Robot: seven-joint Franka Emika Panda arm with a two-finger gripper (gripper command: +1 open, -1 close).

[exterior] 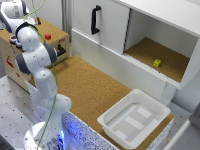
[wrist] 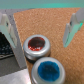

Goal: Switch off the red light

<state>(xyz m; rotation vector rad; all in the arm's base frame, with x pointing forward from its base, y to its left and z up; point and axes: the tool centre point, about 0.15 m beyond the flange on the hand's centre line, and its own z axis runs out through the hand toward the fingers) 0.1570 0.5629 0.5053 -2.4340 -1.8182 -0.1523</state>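
A small bright red block is on top of the wooden box (exterior: 57, 31) at the exterior view's upper left. My gripper (exterior: 31, 23) hovers over the same box top, just to that view's left of the block. In the wrist view the gripper (wrist: 41, 42) is open, its fingers (wrist: 74, 25) standing on either side of a silver-rimmed round button with a dark red centre (wrist: 37, 46). A matching blue button (wrist: 48, 70) sits beside it. Nothing is held. The red light is the button with the red centre.
A white cabinet with a black handle (exterior: 95, 20) stands at the back. Its open compartment holds a small yellow-green cube (exterior: 157, 63). A white tray (exterior: 150, 107) rests on the cork table at the exterior view's lower right. A black handle (exterior: 61, 50) sticks out of the wooden box's side.
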